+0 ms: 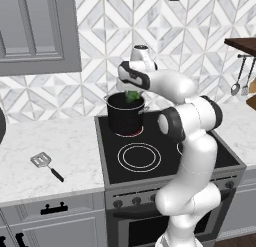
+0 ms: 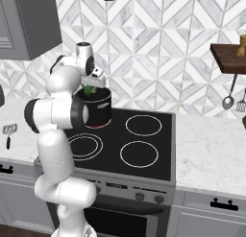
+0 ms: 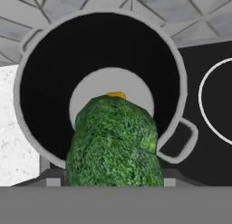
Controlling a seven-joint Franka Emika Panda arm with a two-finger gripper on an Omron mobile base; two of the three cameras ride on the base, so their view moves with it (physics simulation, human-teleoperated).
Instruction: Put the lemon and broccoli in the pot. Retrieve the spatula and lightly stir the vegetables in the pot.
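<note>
Two fingers: the gripper [image 1: 132,92] was clamped on the broccoli [image 3: 114,143], poised right over the pot's mouth.
Broccoli: a bumpy dark-green crown bulged between the jaws, just above the rim.
Lemon: a yellow-orange sliver [image 3: 116,95] peeked past the floret, on the pot's pale grey floor.
Pot: tall, black, cylindrical, silvery-rimmed [image 1: 125,113], it stood on the glossy stove's [image 1: 150,163] rear left burner.
Spatula: slotted square blade, thin black handle [image 1: 46,165], lay well apart on the speckled white counter [image 1: 50,141].
</note>
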